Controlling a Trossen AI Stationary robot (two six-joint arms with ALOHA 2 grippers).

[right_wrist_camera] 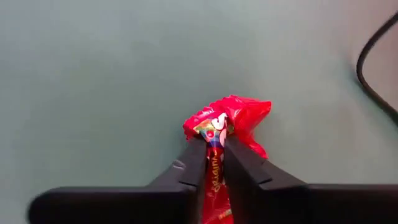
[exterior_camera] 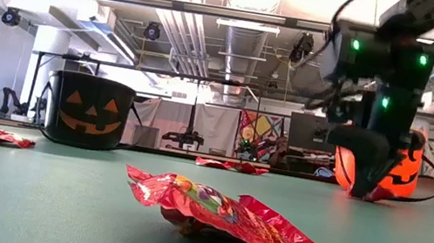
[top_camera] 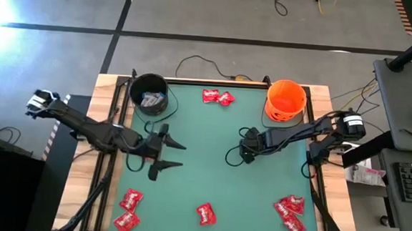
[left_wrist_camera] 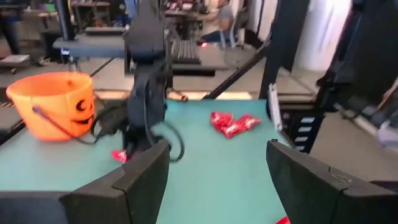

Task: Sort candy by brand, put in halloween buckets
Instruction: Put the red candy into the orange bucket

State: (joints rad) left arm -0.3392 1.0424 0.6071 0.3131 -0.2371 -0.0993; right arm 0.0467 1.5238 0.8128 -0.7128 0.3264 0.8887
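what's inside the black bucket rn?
The high view shows pale, white-and-blue wrapped candy lying in the black bucket. Count unclear; the rim hides part of the bottom.

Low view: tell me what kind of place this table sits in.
Likely a robotics lab or workshop: exposed ceiling ducts, desks with monitors behind the green table, and loose cables on the bare floor.

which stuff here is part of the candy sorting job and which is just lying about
Part of the job:
- orange bucket
- black bucket, white-and-blue bars inside
- red packet pinched in the right pincer
- loose red packets on the mat
- left pincer, open, empty

Just lying about:
- black cable behind the table
- keyboard on the side desk
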